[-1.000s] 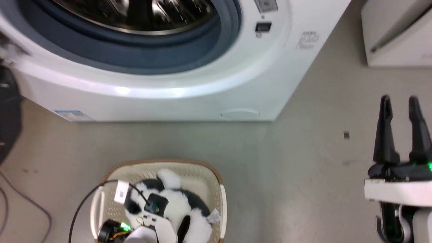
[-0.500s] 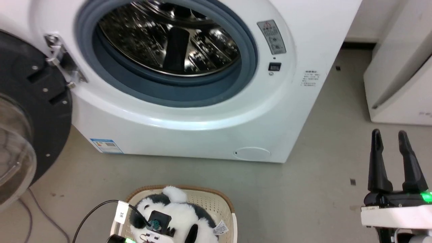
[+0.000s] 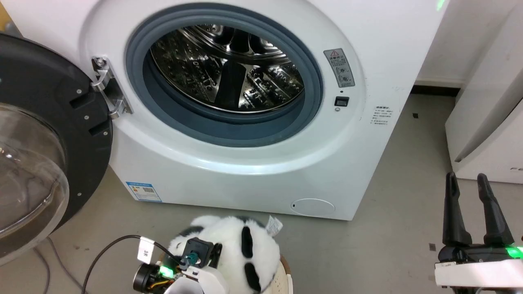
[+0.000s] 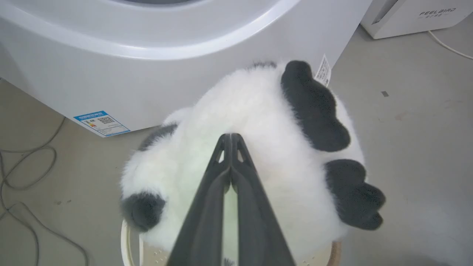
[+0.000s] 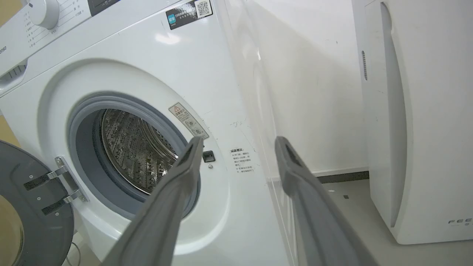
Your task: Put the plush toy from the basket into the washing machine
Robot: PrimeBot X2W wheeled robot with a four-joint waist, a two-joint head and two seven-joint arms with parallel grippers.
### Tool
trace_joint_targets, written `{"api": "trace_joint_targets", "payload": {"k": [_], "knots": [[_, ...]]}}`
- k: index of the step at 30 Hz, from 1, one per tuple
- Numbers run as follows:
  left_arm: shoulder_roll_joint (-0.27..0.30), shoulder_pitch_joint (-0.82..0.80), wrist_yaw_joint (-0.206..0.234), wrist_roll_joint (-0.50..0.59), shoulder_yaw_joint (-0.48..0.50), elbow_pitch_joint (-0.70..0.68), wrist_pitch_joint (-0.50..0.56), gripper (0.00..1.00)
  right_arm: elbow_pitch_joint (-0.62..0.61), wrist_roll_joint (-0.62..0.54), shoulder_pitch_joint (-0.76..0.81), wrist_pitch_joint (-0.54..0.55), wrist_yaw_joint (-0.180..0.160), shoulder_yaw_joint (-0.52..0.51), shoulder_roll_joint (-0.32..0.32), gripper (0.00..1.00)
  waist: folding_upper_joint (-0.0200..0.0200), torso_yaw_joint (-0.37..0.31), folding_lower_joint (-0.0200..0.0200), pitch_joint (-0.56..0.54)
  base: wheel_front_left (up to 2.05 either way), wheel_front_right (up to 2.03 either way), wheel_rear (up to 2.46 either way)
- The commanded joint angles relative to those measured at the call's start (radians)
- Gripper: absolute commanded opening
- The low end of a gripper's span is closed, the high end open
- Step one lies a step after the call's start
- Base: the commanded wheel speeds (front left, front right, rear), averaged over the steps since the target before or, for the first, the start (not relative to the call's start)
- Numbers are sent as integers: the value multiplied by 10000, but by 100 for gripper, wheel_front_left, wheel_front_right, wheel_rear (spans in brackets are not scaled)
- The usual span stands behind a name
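1. Grey floor (image 3: 367,245) of a laundry corner. A loose cable (image 4: 22,177) lies on it near the machine's left front corner.
2. The washing machine (image 3: 253,175) stands at the back. Its black-framed glass door (image 3: 36,134) is swung fully open to the left, exposing the grey ring and the steel drum (image 3: 229,77).
3. White FEELBIRD-marked appliance (image 4: 414,16), just beside the machine on the right.
4. The basket (image 4: 125,240) is on the floor before the machine's lower front edge, with a little of its rim in sight.
5. The plush toy (image 4: 258,147) is over the basket, covering most of its opening, with its sewn tag (image 3: 273,225) pointing toward the machine. Whether it touches the basket cannot be told.
6. Left gripper (image 4: 231,136): fingertips pressed together, pinching the toy's white fur from above.
7. Right gripper (image 3: 466,177): fingers parted and holding nothing, raised over bare floor at the right, well apart from the toy.
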Motion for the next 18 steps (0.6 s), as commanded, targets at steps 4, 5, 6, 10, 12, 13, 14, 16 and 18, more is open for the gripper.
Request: {"api": "trace_joint_targets", "payload": {"k": [4,5,6,10,12,13,14,16,18], "knots": [[199,256,182,47,158,-912,-55,0,46,70,238,-44,-7,27,-4,100,0,-19,1,-169,0,0,0],[237,281,212,59,189,-1124,-55,0,51,75,251,-44,-7,33,-4,100,0,-27,1,-199,0,0,0],[271,316,242,54,234,-1323,-55,0,57,78,263,-44,-7,40,-4,100,0,-39,1,-225,0,0,0],[403,426,425,32,469,-2092,-56,0,82,95,323,-44,-7,34,-4,100,0,-68,1,-314,0,0,0],[458,469,547,40,610,-2543,-56,0,87,102,349,-44,-7,48,-4,100,0,-100,1,-345,0,0,0],[484,497,621,53,690,-2816,-56,0,88,104,364,-44,-7,53,-4,100,0,-117,1,-361,0,0,0],[506,539,683,61,779,-3116,-56,0,87,107,379,-44,-7,50,-4,100,0,-134,1,-376,0,0,0],[557,640,800,116,927,-3679,-56,0,90,118,408,-44,-7,36,-4,100,0,-165,1,-400,0,0,0],[590,733,895,178,1063,-4154,-56,0,94,121,420,-44,-7,34,-4,100,0,-192,1,-411,0,0,0]]}}
